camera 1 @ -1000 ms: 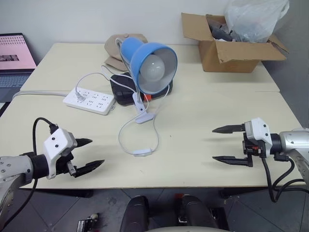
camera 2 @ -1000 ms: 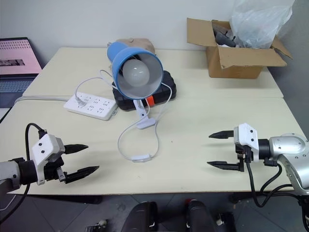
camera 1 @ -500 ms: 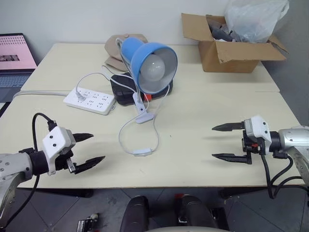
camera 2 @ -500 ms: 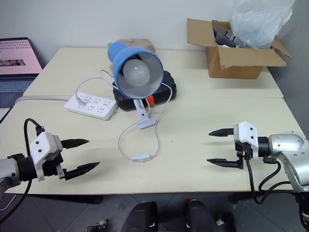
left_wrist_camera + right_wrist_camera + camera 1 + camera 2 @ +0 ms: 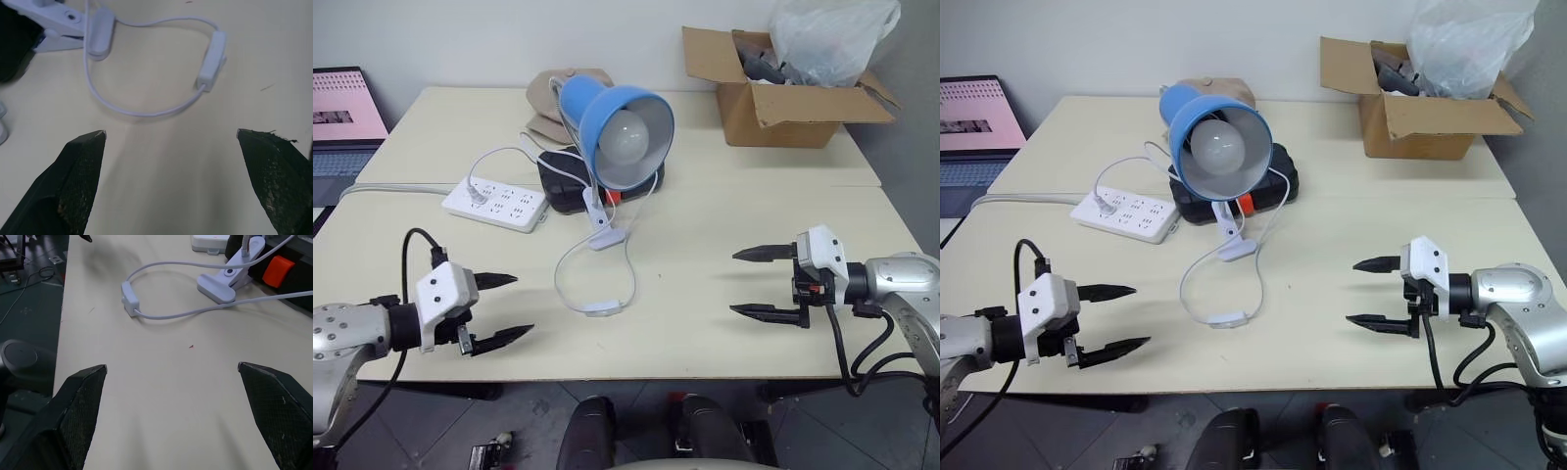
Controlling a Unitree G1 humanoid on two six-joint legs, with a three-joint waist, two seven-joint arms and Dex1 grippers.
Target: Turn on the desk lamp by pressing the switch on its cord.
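Desk lamp [image 5: 615, 135] is standing near the middle of the table, toward the far side: glossy blue cone shade tilting toward the camera, large white round bulb inside showing no glow. Slim neck is running down to the white clip base [image 5: 603, 235], which is resting flat on the tabletop. Thin white cord [image 5: 562, 277] is looping from the clip toward the near edge. Switch [image 5: 601, 309], a small flat white oblong, is lying at the bottom of that loop, wire joining both ends.

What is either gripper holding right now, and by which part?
Nothing is held. The left gripper and right gripper are both open and empty above the table, apart from the switch on the cord.
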